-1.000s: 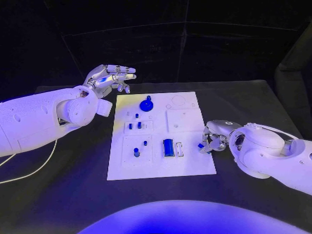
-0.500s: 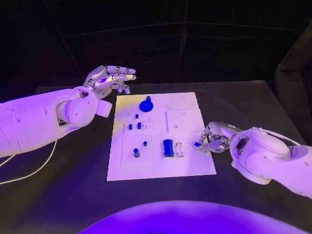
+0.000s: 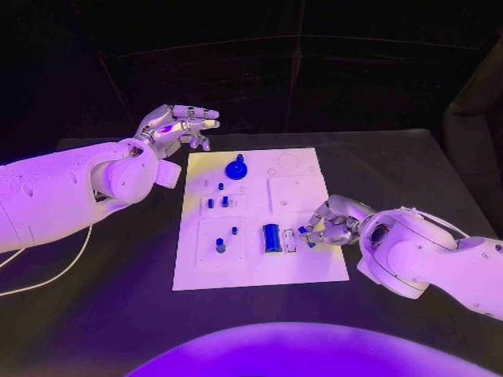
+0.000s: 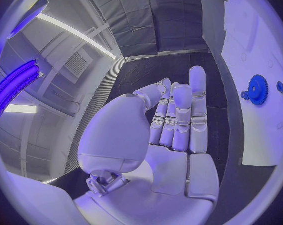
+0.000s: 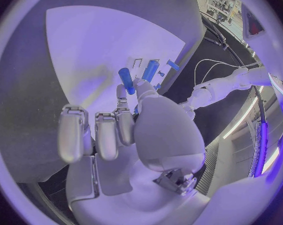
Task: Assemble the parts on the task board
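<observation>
The white task board (image 3: 263, 259) lies in the middle of the black table (image 3: 410, 169), and the right hand (image 3: 331, 224) hangs over its right edge, pinching a small blue peg (image 5: 126, 80) between thumb and fingertip just beside the blue cylinder lying on the board. The left hand (image 3: 178, 124) floats above the table off the board's far left corner, holding nothing, fingers partly curled and close together, with the blue gear (image 3: 236, 169) standing on the board nearby.
</observation>
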Controlling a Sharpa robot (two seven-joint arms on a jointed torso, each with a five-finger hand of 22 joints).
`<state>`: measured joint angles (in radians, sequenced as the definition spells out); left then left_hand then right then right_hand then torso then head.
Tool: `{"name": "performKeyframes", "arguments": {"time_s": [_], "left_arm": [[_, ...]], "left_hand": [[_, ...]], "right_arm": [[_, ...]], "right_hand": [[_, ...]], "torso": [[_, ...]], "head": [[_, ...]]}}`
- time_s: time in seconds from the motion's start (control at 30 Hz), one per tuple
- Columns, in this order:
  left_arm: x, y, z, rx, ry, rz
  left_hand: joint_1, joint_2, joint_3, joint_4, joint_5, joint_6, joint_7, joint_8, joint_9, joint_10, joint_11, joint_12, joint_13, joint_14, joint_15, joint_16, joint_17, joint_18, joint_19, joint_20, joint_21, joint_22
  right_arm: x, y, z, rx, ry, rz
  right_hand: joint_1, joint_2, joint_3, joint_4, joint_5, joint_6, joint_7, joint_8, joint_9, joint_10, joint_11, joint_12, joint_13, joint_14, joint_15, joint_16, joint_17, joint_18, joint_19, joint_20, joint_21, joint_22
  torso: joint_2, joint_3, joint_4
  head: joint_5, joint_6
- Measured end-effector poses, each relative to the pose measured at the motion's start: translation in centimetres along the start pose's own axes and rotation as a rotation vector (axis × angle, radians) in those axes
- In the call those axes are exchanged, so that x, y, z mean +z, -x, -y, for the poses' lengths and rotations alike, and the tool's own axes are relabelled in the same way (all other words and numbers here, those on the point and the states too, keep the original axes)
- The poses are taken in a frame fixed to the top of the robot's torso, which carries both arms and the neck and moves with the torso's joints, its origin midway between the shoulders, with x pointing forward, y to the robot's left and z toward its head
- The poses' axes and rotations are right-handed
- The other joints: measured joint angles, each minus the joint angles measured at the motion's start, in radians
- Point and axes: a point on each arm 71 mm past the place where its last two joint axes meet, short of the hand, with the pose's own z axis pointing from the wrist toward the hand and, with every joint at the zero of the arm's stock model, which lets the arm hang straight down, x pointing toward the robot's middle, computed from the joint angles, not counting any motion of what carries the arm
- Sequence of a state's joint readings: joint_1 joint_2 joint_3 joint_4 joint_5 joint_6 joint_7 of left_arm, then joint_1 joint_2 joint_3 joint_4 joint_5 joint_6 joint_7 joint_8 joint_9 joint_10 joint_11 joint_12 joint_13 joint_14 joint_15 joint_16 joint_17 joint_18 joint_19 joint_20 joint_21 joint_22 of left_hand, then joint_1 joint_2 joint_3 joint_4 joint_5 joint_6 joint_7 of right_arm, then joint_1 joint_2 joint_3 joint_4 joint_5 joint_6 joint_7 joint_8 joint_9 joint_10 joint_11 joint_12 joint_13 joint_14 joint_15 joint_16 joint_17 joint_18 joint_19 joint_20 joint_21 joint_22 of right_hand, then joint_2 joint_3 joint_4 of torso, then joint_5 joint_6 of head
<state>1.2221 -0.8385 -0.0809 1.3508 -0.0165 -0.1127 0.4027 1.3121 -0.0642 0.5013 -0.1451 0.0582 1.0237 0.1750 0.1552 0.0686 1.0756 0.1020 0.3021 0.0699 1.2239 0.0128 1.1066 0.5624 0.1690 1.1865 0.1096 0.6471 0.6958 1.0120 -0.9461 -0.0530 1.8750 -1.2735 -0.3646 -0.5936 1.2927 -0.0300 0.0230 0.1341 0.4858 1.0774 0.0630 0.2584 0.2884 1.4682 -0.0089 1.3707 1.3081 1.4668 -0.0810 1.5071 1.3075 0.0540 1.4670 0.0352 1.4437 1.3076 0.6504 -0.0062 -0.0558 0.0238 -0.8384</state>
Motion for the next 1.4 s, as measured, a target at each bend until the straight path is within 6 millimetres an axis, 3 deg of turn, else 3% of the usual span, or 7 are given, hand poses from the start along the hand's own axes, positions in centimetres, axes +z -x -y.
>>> {"name": "performKeyframes", "arguments": {"time_s": [0.17, 0.73, 1.1, 1.2, 1.4], "left_arm": [[0.0, 0.0, 0.0, 0.0, 0.0, -0.001], [0.0, -0.1, 0.0, -0.003, 0.002, -0.006], [0.0, -0.2, 0.0, -0.004, 0.004, -0.009], [0.0, -0.2, 0.0, -0.004, 0.004, -0.01], [0.0, -0.2, 0.0, -0.004, 0.005, -0.01]], "left_hand": [[0.0, 0.0, 0.0, 0.0, 0.0, 0.0, 0.0, 0.0, 0.0, 0.0, 0.0, 0.0, 0.0, 0.0, 0.0, 0.0, 0.0, 0.0, 0.0, 0.0, 0.0, 0.0], [0.0, 0.0, 0.0, 0.0, 0.0, 0.0, 0.0, 0.0, 0.0, 0.0, 0.0, 0.0, -0.001, 0.0, 0.0, 0.0, -0.003, 0.0, -0.003, 0.003, 0.0, 0.0], [0.0, 0.0, 0.0, 0.0, 0.0, 0.0, 0.0, 0.0, 0.0, 0.0, 0.0, 0.0, -0.001, 0.0, 0.0, 0.0, -0.003, 0.0, -0.003, 0.003, 0.0, 0.0], [0.0, 0.0, 0.0, 0.0, 0.0, 0.0, 0.0, 0.0, 0.0, 0.0, 0.0, 0.0, -0.001, 0.0, 0.0, 0.0, -0.003, 0.0, -0.003, 0.003, 0.0, 0.0], [0.0, 0.0, 0.0, 0.0, 0.0, 0.0, 0.0, 0.0, 0.0, 0.0, 0.0, 0.0, -0.001, 0.0, 0.0, 0.0, -0.003, 0.0, -0.003, 0.003, 0.0, 0.0]], "right_arm": [[0.5, -0.3, -0.3, 0.011, -0.007, -0.017], [1.5, -1.2, -1.4, 0.011, -0.024, -0.053], [1.8, -1.4, -1.5, -0.003, -0.032, -0.055], [1.8, -1.4, -1.6, -0.008, -0.031, -0.057], [1.9, -1.5, -1.7, -0.021, -0.031, -0.06]], "right_hand": [[-0.005, -0.006, 0.005, 0.005, 0.0, 0.005, 0.001, 0.0, 0.002, 0.0, 0.0, 0.005, 0.0, 0.0, 0.0, 0.0, 0.0, 0.0, 0.0, 0.0, 0.0, 0.0], [-0.044, -0.018, 0.018, 0.026, -0.018, 0.043, -0.018, 0.009, 0.019, -0.003, -0.011, 0.015, 0.0, -0.003, -0.003, 0.0, 0.0, 0.0, -0.003, -0.01, 0.004, 0.0], [-0.064, -0.028, 0.008, 0.036, -0.032, 0.05, -0.018, 0.012, 0.026, -0.003, -0.011, 0.015, 0.0, 0.0, -0.007, 0.0, 0.0, 0.0, 0.0, -0.014, 0.004, 0.0], [-0.085, -0.038, -0.005, 0.05, -0.066, 0.052, -0.02, 0.014, 0.03, -0.003, -0.011, 0.015, 0.0, 0.0, -0.007, 0.0, 0.0, 0.0, 0.0, -0.014, 0.004, 0.0], [-0.136, -0.048, -0.067, 0.088, -0.249, 0.052, -0.02, 0.017, 0.044, -0.003, -0.011, 0.007, 0.0, 0.0, -0.007, 0.0, 0.0, 0.0, 0.0, -0.014, 0.004, 0.0]], "torso": [[0.0, 0.0002, 0.0], [0.001, 0.0012, -0.0017], [0.0, 0.0013, -0.0023], [0.0, 0.0012, -0.0023], [0.0, 0.0012, -0.0023]], "head": [[0.004, -0.001], [0.011, -0.003], [0.012, -0.004], [0.012, -0.005], [0.013, -0.005]]}}
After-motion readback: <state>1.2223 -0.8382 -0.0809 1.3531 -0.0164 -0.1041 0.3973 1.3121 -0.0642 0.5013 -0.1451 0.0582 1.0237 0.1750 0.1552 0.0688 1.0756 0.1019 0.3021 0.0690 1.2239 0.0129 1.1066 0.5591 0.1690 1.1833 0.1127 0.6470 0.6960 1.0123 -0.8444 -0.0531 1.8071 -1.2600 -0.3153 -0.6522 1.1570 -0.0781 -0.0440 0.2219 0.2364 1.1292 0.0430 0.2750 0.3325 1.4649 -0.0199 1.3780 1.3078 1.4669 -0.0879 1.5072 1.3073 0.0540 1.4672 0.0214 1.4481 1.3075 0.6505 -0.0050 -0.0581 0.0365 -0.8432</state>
